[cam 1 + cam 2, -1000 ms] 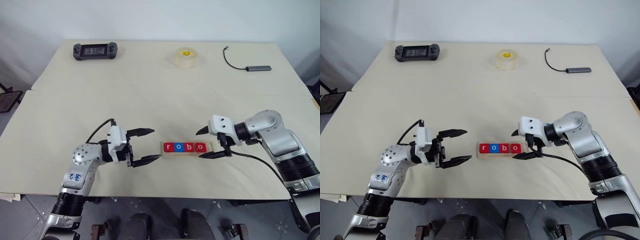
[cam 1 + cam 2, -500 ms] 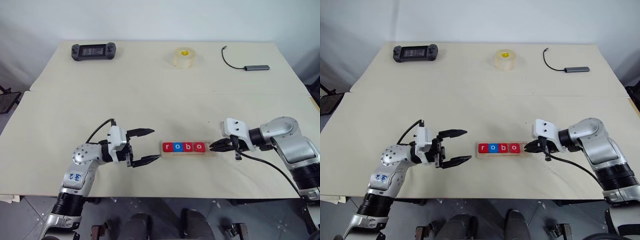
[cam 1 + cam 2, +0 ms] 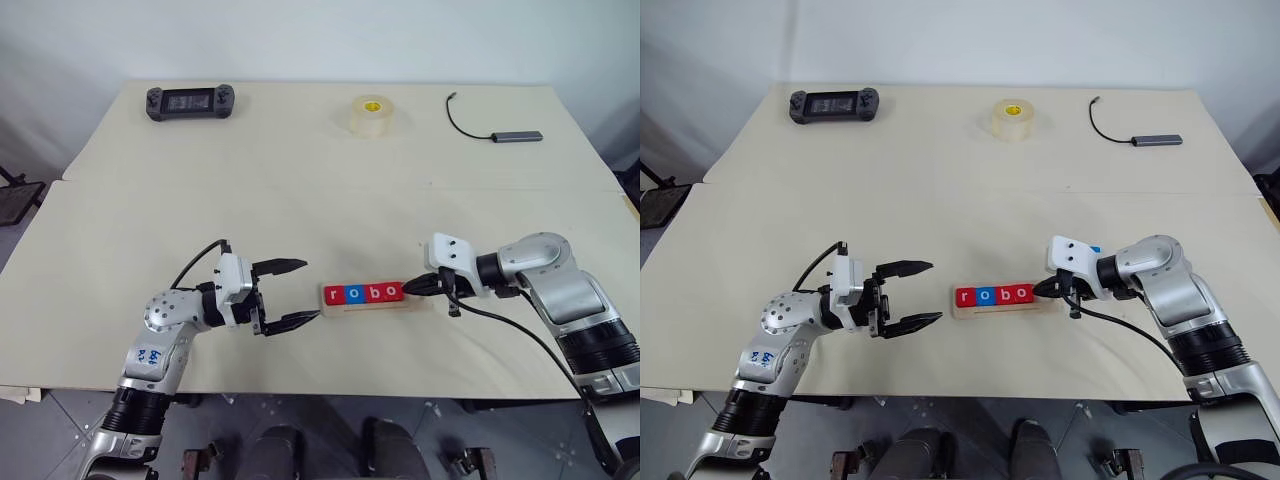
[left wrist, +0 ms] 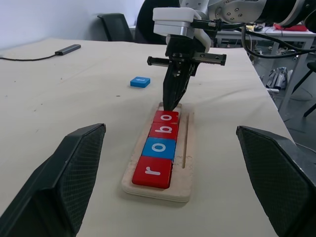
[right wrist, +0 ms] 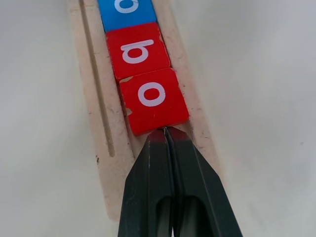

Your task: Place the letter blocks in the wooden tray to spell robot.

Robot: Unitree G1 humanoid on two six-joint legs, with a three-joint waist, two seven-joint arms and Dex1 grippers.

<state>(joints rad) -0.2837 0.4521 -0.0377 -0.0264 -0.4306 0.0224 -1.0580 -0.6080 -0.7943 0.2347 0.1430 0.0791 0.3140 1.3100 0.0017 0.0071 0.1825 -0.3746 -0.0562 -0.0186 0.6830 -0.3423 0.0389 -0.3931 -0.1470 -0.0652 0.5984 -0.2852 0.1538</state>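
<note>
The wooden tray [image 3: 417,301] lies near the table's front edge. Four letter blocks sit in its slot and read r [image 3: 336,295], o [image 3: 354,294], b [image 3: 372,293], o [image 3: 391,292], coloured red, blue, red, red. My right gripper [image 3: 410,288] is shut with nothing in it. Its tip sits in the tray's slot at the edge of the last red o block [image 5: 153,98]. A loose blue block [image 4: 140,82] lies flat on the table beyond the tray, by my right arm. My left gripper [image 3: 311,289] hangs open just left of the tray, apart from it.
At the table's far side lie a black game controller [image 3: 190,101], a roll of clear tape [image 3: 371,115] and a cable with a grey hub [image 3: 515,135]. A seam [image 3: 300,185] crosses the table top. The tray sits close to the front edge [image 3: 350,392].
My right gripper has shut, drawn back to the right of the tray, then come in again until its tip meets the last red block. The left arm has kept still.
</note>
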